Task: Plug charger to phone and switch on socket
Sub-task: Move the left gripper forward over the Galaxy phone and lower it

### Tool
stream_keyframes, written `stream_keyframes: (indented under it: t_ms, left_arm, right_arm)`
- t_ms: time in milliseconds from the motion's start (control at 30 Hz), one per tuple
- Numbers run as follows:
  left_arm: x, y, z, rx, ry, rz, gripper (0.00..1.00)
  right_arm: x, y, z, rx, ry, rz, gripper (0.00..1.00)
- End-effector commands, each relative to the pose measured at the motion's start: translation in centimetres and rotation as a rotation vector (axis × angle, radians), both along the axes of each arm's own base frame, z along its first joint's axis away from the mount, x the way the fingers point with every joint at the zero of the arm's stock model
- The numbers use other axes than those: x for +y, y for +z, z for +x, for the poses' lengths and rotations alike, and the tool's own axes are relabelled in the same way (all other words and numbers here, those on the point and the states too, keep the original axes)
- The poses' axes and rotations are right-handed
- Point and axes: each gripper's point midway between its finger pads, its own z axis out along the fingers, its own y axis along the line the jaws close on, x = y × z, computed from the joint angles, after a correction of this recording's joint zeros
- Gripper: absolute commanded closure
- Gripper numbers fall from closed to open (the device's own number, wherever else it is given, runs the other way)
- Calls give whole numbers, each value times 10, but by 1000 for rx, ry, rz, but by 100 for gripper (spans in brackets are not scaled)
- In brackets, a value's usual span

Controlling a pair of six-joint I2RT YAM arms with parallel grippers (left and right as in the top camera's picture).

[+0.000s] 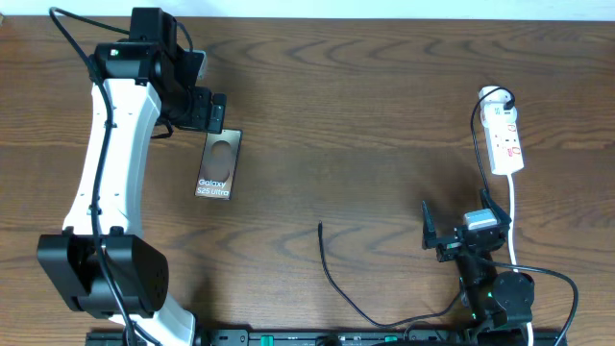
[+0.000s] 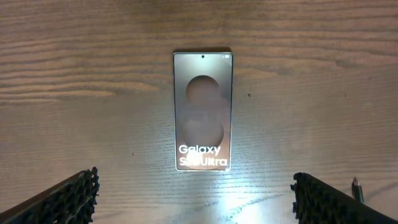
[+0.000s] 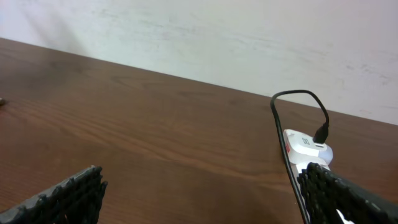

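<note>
We see a desk (image 1: 336, 115) of dark brown wood, its grain plain and its finish smooth with a soft sheen. The phone (image 2: 202, 112) looks glossy and throws back glare. The socket (image 1: 504, 135) is smooth white plastic; the charger (image 1: 322, 245) is thin, black and matt. On the left gripper (image 2: 194, 180) and right gripper (image 3: 200, 177) we find black pads (image 2: 62, 199) with a rough, ribbed face.
</note>
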Motion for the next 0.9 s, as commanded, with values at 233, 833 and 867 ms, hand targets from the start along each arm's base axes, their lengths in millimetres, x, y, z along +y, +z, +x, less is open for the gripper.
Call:
stream_keyframes:
  t_ms: [233, 833, 867]
  left_arm:
    - [1, -47, -14, 87, 18, -4, 2]
    - [1, -128, -20, 82, 118, -29, 2]
    - [-1, -130, -19, 75, 125, -41, 2]
  right_arm:
    - [0, 0, 0, 2, -2, 10, 1]
    - [0, 0, 0, 2, -2, 10, 1]
    - [0, -1, 0, 2, -2, 10, 1]
